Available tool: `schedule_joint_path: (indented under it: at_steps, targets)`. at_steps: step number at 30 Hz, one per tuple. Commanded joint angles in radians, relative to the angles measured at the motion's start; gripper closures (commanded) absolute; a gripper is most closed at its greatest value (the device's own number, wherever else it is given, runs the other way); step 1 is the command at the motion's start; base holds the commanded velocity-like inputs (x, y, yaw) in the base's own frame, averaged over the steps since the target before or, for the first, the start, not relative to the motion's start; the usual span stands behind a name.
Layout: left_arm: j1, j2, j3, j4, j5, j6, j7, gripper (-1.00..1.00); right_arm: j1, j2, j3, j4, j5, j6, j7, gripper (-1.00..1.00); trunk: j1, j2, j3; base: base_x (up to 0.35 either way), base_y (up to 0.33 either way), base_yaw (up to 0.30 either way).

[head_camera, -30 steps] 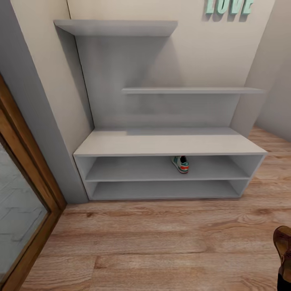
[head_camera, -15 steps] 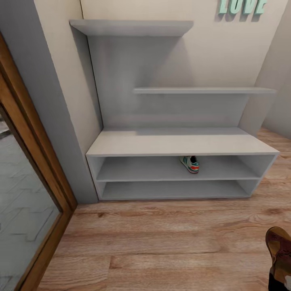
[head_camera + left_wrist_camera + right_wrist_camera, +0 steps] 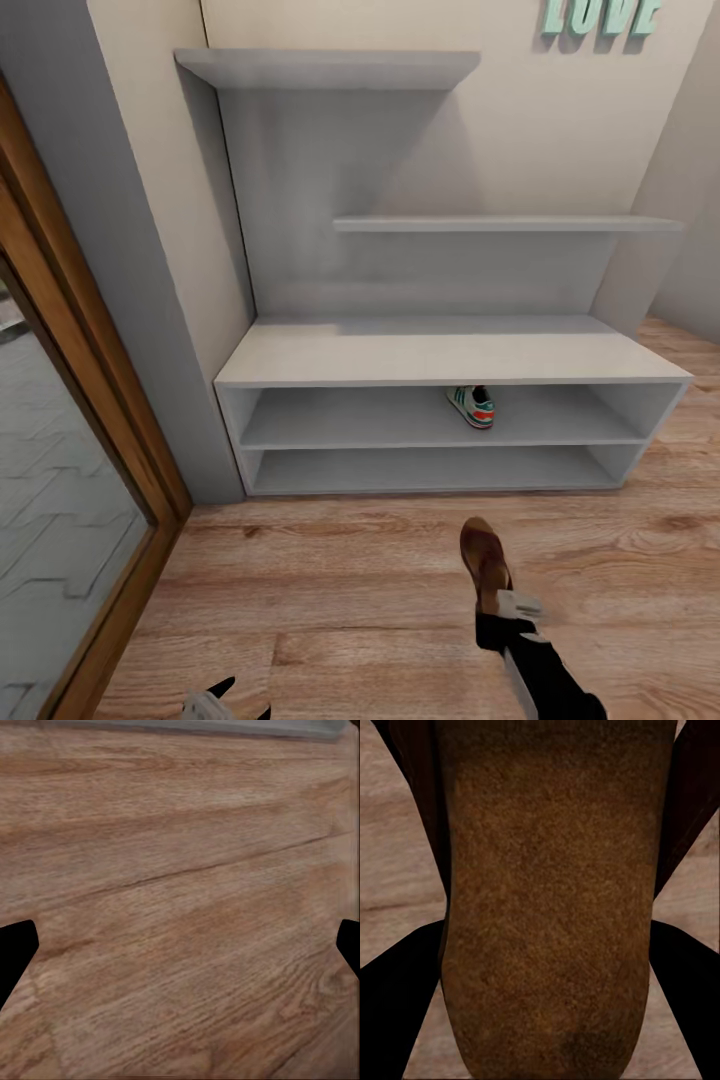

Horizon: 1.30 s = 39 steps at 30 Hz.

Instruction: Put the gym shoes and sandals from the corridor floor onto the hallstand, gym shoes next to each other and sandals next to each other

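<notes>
The pale-grey hallstand (image 3: 440, 352) stands against the wall ahead. One gym shoe (image 3: 471, 406), white with green stripes and a red-orange heel, sits on its upper open tier. My right gripper (image 3: 497, 612) is shut on a brown sandal (image 3: 484, 556) and holds it above the corridor floor (image 3: 350, 590) in front of the rack. In the right wrist view the sandal's tan sole (image 3: 544, 907) sits between the dark fingers (image 3: 390, 1012). My left gripper (image 3: 238, 700) is low at the near edge. It is open over bare planks, its fingertips (image 3: 15, 952) wide apart.
A wood-framed glass door (image 3: 90, 420) and a grey wall post (image 3: 130, 300) close off the left side. Teal letters (image 3: 600, 15) hang on the wall above the rack. A wall corner (image 3: 690, 200) stands at the right of the rack.
The view shifted slightly at first. My right arm has carried the sandal from the lower right corner leftward and forward, to in front of the rack. The left gripper's tips have come into view.
</notes>
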Motion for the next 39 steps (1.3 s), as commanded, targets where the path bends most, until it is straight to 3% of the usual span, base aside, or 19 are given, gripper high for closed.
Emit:
schedule_joint_path:
  at_steps: [1, 2, 5, 8, 14, 17, 23, 24, 26, 30, 39]
  targets:
    - [0.001, 0.001, 0.003, 0.001, -0.002, -0.005, -0.010, -1.00, -0.009, 0.017, 0.000, -0.024, 0.016, 0.047, 0.001, 1.00, 0.000, 0.000, -0.001, 0.000, 0.000, 0.000]
    - [0.003, 0.003, 0.003, 0.002, -0.002, -0.007, -0.017, -1.00, -0.030, 0.045, 0.016, -0.054, 0.021, 0.115, -0.002, 1.00, 0.000, 0.000, -0.001, 0.000, 0.000, 0.000]
    - [0.003, 0.009, 0.002, 0.003, -0.005, -0.011, -0.026, -1.00, -0.090, 0.091, 0.064, -0.083, 0.028, 0.206, -0.035, 1.00, 0.000, 0.000, -0.001, 0.000, 0.000, 0.000]
    - [0.003, 0.014, 0.001, 0.002, -0.008, -0.034, -0.031, -1.00, -0.153, 0.121, 0.117, -0.085, 0.030, 0.248, -0.112, 1.00, 0.000, 0.000, -0.001, 0.000, 0.000, 0.000]
    - [0.004, 0.019, -0.007, 0.003, -0.011, -0.073, -0.037, -1.00, -0.231, 0.121, 0.159, -0.060, 0.028, 0.272, -0.226, 1.00, 0.000, 0.000, -0.001, 0.000, 0.000, 0.000]
    - [0.004, 0.020, -0.009, 0.003, -0.012, -0.080, -0.056, -1.00, -0.254, 0.121, 0.164, -0.055, 0.027, 0.276, -0.244, 1.00, 0.000, 0.000, -0.001, 0.000, 0.000, 0.000]
    - [0.004, 0.023, 0.002, 0.001, -0.010, -0.086, -0.199, -1.00, -0.308, 0.121, 0.170, -0.056, 0.027, 0.281, -0.263, 1.00, 0.000, 0.000, -0.001, 0.000, 0.000, 0.000]
    - [0.003, 0.037, 0.004, 0.003, -0.006, -0.087, -0.221, -1.00, -0.318, 0.121, 0.170, -0.076, 0.027, 0.282, -0.264, 1.00, 0.000, 0.000, -0.001, 0.000, 0.000, 0.000]
    - [0.004, 0.054, 0.004, 0.004, -0.002, -0.086, -0.228, -1.00, -0.321, 0.121, 0.171, -0.095, 0.027, 0.280, -0.264, 1.00, 0.000, 0.000, -0.001, 0.000, 0.000, 0.000]
    - [0.003, 0.061, 0.004, 0.005, -0.002, -0.086, -0.229, -1.00, -0.323, 0.121, 0.171, -0.103, 0.027, 0.279, -0.264, 1.00, 0.000, 0.000, -0.001, 0.000, 0.000, 0.000]
    - [0.003, 0.064, 0.013, 0.005, -0.002, -0.079, -0.226, -1.00, -0.323, 0.121, 0.172, -0.100, 0.027, 0.279, -0.263, 1.00, 0.000, 0.000, -0.001, 0.000, 0.000, 0.000]
